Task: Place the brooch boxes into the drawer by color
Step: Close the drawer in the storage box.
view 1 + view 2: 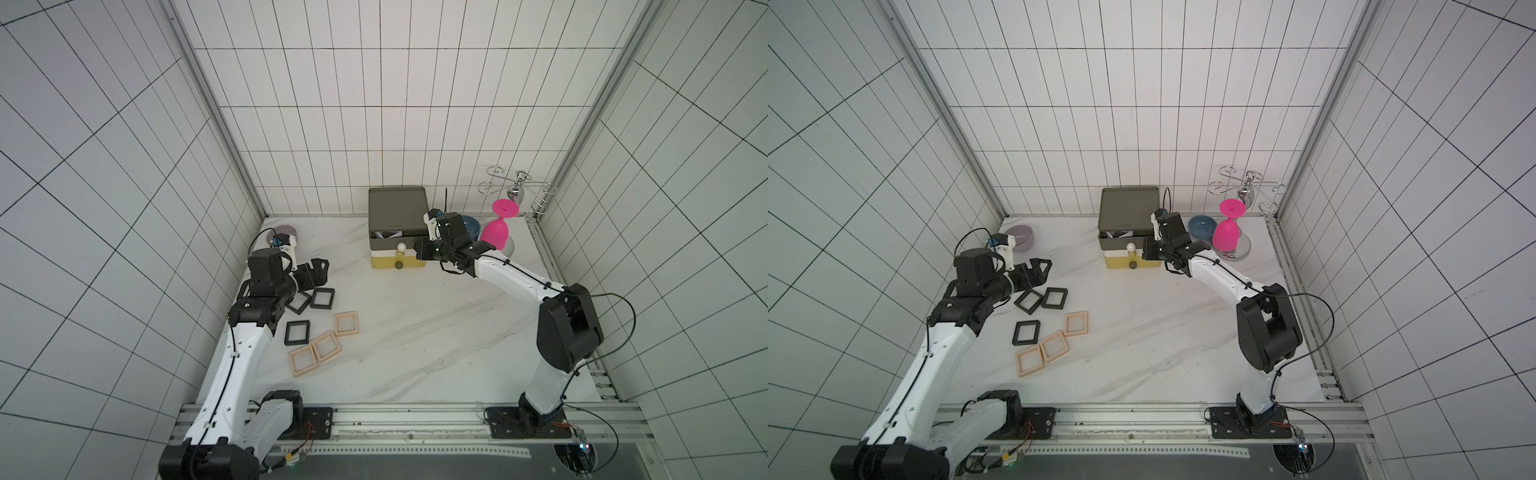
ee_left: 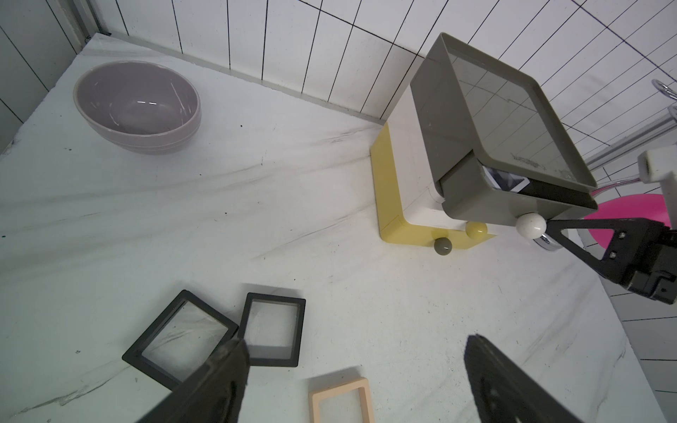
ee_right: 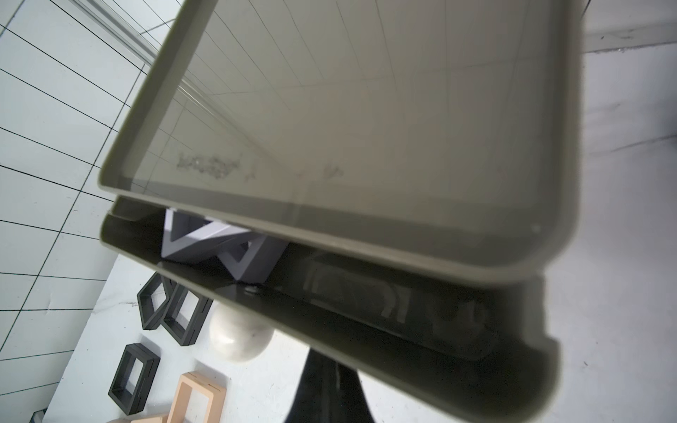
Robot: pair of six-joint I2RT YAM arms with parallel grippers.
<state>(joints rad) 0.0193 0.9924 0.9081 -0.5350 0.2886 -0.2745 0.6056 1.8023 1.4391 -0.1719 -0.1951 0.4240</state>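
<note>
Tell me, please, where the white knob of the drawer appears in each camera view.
In a top view: white knob, mid-picture, on the open olive-grey tier's front.
In a top view: same knob, just left of centre.
Left wrist: on that tier's front, beside the yellow knob.
Right wrist: the knob, a blurred pale ball, under the tier's front edge.
Shared landmark: the olive-grey top of the drawer.

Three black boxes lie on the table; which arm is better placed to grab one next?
Left. The left gripper hangs with jaws open close to two of the black boxes, while the right gripper, jaws closed, is far off at the white knob of the drawer.
</note>
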